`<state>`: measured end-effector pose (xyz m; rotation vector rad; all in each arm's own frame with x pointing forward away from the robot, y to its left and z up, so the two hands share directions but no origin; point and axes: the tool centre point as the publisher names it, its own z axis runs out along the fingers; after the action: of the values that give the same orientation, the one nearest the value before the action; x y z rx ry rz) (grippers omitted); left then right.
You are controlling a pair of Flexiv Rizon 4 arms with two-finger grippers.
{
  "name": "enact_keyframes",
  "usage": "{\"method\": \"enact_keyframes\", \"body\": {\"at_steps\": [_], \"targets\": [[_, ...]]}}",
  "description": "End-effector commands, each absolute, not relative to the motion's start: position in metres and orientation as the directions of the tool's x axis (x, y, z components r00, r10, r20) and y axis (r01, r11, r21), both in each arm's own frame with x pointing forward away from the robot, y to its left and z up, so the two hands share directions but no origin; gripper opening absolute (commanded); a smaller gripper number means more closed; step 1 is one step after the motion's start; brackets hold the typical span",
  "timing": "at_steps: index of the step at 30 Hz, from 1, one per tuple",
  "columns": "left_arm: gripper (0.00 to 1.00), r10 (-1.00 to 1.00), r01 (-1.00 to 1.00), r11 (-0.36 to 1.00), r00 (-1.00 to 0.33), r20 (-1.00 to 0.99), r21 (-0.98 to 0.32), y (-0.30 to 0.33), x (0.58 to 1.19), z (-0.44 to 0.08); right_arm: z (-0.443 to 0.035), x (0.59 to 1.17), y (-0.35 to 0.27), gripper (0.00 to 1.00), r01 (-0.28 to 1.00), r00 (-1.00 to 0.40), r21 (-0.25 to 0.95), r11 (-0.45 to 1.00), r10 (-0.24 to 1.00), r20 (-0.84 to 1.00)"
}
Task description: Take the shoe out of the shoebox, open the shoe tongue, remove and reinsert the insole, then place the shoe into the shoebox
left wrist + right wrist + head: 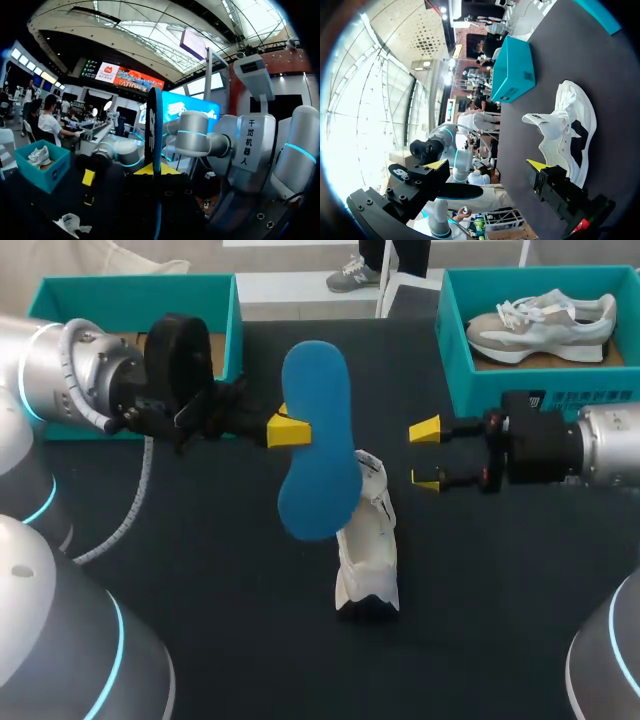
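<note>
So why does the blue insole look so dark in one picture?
Left wrist view: the insole is edge-on and backlit, so nearly black; head view: even light shows it plainly blue; right wrist view: dark again, its black underside showing at a slant.

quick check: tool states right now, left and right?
Left tool: closed on the blue insole.
Right tool: open, holding nothing.

Bright, even overhead light; soft shadows on the table (220, 590); white daylight glare in both wrist views
</note>
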<state>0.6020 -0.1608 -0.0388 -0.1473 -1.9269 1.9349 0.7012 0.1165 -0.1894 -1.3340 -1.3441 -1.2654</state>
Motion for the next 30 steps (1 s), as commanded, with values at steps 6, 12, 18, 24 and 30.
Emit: {"method": "enact_keyframes", "body": {"at_steps": [6, 12, 18, 24, 30], "targets": [[0.00, 0.163, 0.695, -0.117, -0.691, -0.704, -0.710, -0.158, 0.605, -0.040, -0.189, 0.701, 0.119, 1.00, 0.993, -0.082, 0.094, -0.077, 0.150, 0.985], [0.00, 0.163, 0.695, -0.117, -0.691, -0.704, -0.710, -0.158, 0.605, -0.040, -0.189, 0.701, 0.119, 1.00, 0.993, -0.082, 0.094, -0.077, 0.150, 0.985], [0.00, 0.163, 0.695, -0.117, -0.691, -0.704, -0.710, -0.158, 0.605, -0.040, -0.189, 0.701, 0.119, 1.00, 0.993, -0.082, 0.094, -0.077, 0.150, 0.985], [0.00, 0.100, 0.859, -0.233, -0.445, -0.890, -0.456, -0.152, 0.612, -0.065, -0.189, 0.701, 0.119, 1.00, 0.993, -0.082, 0.094, -0.077, 0.150, 0.985], [0.00, 0.105, 0.946, -0.315, -0.050, -0.993, -0.081, -0.145, 0.624, -0.101, -0.189, 0.701, 0.119, 1.00, 0.993, -0.082, 0.094, -0.077, 0.150, 0.985]]}}
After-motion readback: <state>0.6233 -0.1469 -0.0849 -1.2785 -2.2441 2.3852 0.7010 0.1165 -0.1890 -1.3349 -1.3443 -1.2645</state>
